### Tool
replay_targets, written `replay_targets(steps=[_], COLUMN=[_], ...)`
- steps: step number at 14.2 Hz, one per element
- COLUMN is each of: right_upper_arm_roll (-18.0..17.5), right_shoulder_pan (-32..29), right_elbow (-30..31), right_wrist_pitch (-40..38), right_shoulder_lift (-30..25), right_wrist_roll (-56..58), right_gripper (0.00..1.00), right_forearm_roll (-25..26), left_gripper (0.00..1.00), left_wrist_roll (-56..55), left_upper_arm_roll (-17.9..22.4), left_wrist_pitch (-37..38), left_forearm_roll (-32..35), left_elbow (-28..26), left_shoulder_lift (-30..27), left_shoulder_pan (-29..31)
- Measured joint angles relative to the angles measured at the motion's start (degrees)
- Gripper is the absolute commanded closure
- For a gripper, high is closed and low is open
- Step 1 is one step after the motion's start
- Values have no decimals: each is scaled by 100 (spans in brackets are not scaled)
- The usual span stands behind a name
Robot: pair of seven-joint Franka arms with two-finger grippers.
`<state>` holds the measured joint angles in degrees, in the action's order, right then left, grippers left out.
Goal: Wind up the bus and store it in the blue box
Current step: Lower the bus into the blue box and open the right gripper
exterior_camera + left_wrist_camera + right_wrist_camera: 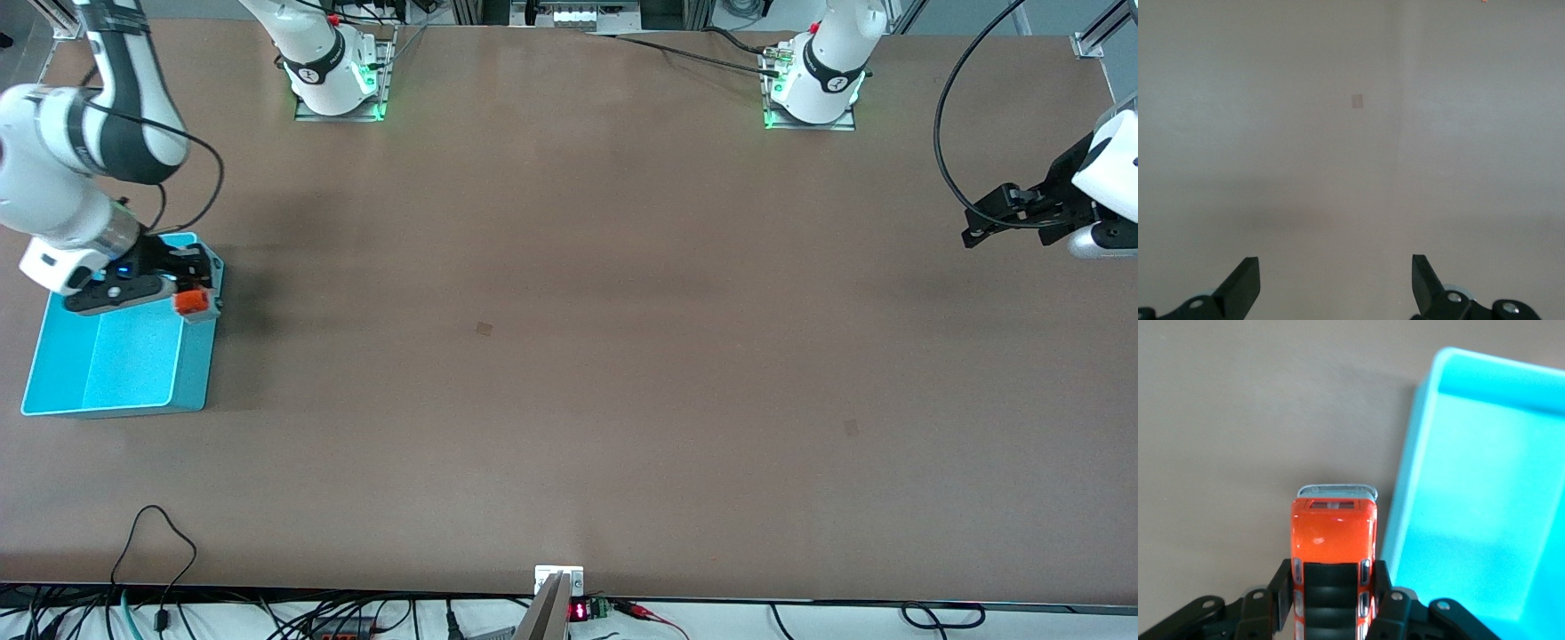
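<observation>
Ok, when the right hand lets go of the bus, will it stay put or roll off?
The bus looks like a rigid, light toy, clamped by the right hand over the blue box's rim. It has wheels and may be wound, so it will probably roll once released. The box's walls should likely stop it. The left hand waits open.

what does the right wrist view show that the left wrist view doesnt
Only the right wrist view shows the right pincer shut on the orange bus, held beside the wall of the blue box, not yet over the inside. Only the left wrist view shows the left pincer, open and holding nothing, over a small pale mark. Both show the bare brown table.
</observation>
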<state>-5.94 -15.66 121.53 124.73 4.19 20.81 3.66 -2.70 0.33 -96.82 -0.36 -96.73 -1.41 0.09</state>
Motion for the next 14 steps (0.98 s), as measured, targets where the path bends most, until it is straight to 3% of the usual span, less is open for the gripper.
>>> replay_targets(steps=[3, 7, 14], right_upper_arm_roll=[410, 1232, 1556], right_shoulder_pan=[5, 241, 142], right_elbow=[-103, -299, -410], right_wrist_pitch=[-181, 70, 994], right_shoulder_lift=[97, 676, 1612], right_wrist_roll=[-10, 21, 281], right_gripper=[99, 100, 100], right_forearm_roll=[39, 436, 478], left_gripper=[0, 0, 0], left_wrist_roll=[9, 30, 68], left_upper_arm_roll=[-4, -14, -30], left_wrist_pitch=[0, 0, 0], left_forearm_roll=[1, 1, 2], left_elbow=[0, -1, -1], left_shoulder_lift=[0, 0, 0], left_shoulder_pan=[0, -1, -5])
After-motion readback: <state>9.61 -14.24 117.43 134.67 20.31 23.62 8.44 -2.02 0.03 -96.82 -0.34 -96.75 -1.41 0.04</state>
